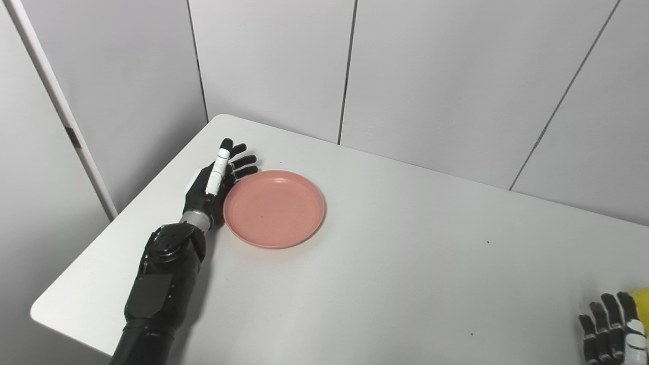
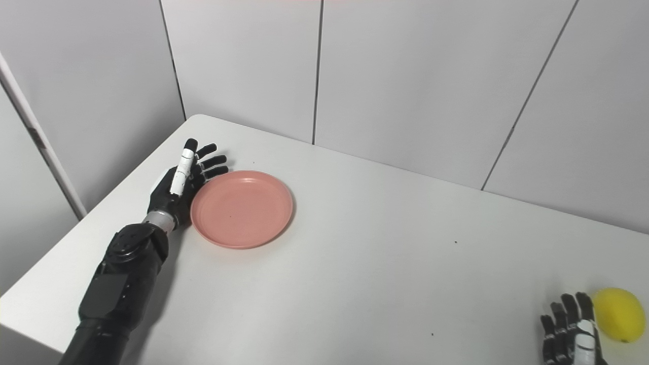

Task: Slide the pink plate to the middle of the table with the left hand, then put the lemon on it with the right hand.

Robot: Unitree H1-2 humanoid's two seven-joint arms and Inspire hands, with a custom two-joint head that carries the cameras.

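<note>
In the left eye view, a round pink plate [image 1: 274, 209] with a shallow raised rim and a smooth matte plastic look lies flat on the white bench [image 1: 395, 263], toward its left rear part. The left hand [image 1: 215, 185], black and glossy with a white segmented strip along one finger, stands on edge just beside the plate's left rim, seemingly touching it; its fingers [image 1: 244, 161] are straight and fanned apart, holding nothing. The forearm behind it is a chunky black casing with a silver wrist ring. At the lower right corner, the right hand [image 1: 613, 329] shows only in part, its fingers pointing up and spread, and a sliver of yellow lemon [image 1: 643, 299] sits at the frame edge just beside it. In the right eye view, the lemon [image 2: 618, 314] is seen whole: an oval, bright yellow fruit with a finely dimpled skin, resting on the bench near the front right, well apart from the plate. The right hand's extended fingers [image 2: 568, 314] sit just left of the lemon, separated and grasping nothing. Pale grey wall panels [image 2: 405, 76] with thin dark seams stand behind the bench's rounded corner.
</note>
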